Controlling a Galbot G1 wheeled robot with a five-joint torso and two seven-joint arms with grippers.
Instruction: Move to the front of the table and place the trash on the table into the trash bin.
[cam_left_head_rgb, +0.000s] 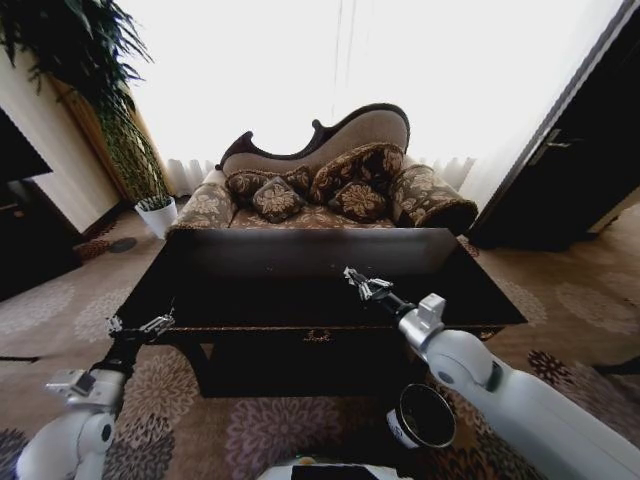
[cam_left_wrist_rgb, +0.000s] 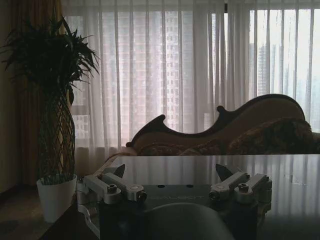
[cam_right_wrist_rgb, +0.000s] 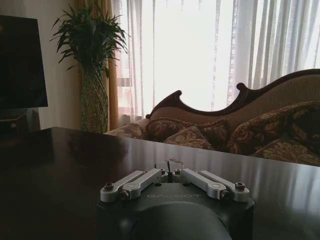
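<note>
One glossy black table (cam_left_head_rgb: 300, 290), sofa (cam_left_head_rgb: 330, 190) behind.

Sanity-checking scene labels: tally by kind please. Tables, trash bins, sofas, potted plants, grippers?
Black table: 1
Trash bin: 1
Sofa: 1
Potted plant: 1
Grippers: 2, left gripper and right gripper
Total: 6

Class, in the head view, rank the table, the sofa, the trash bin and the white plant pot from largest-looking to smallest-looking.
1. table
2. sofa
3. trash bin
4. white plant pot

The bin sits much nearer the camera than the pot, so that last ranking is unsure for true size.
</note>
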